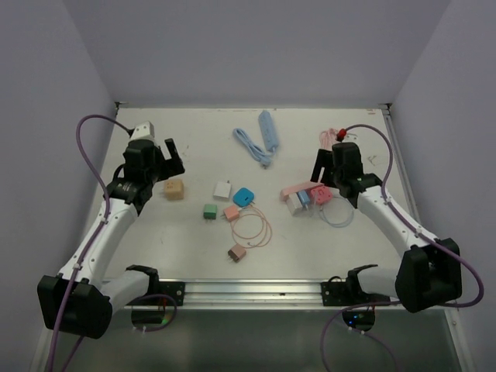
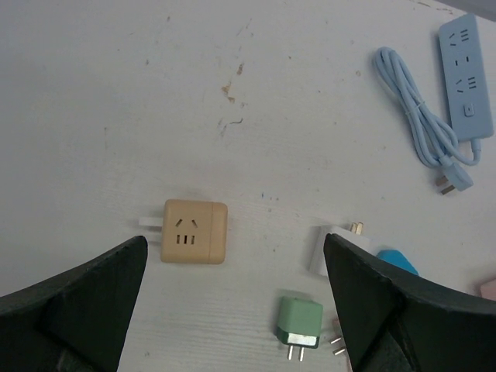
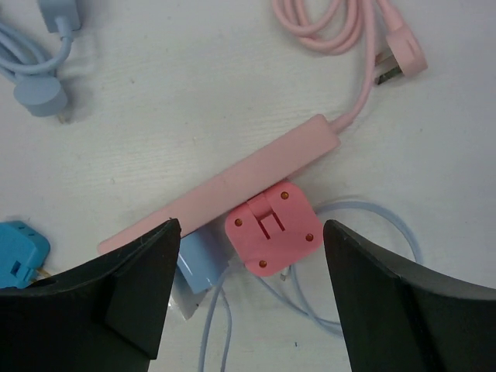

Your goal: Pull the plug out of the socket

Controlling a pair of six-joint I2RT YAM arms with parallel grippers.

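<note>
- The right tool (image 3: 248,232) hangs over the pink strip (image 3: 232,186), near the right edge of the counter (image 3: 194,93). Its fingers are spread wide, one to each side of the pink plug (image 3: 273,229), and they touch nothing.
- The pink plug is seated in the strip's side, so I'd say the pull has not started.
- The left tool (image 2: 234,240) is also spread and holding nothing. It sits over a tan cube socket (image 2: 194,231) towards the left edge, well apart from the strip.
- Main risk: nothing pins the strip down. It looks light, so a pull on the plug may drag or lift the whole strip instead of separating the two.
- Second risk: a pale blue plug (image 3: 198,263) sits touching the pink one. If the tool closes slightly off centre, it could pinch both plugs or clamp the strip's edge.
- Third risk: a pale cable (image 3: 387,232) loops under and around the plugs and could snag a finger on the way down.
- The right wrist view shows the two plugs as separate bodies side by side. From the top view they merge into one small cluster (image 1: 308,198).
- Only the top view shows how far the left tool (image 1: 172,163) is from the right tool (image 1: 329,174).
- The left wrist view shows the tan cube's face with nothing plugged into it, which the top view is too small to show.
</note>
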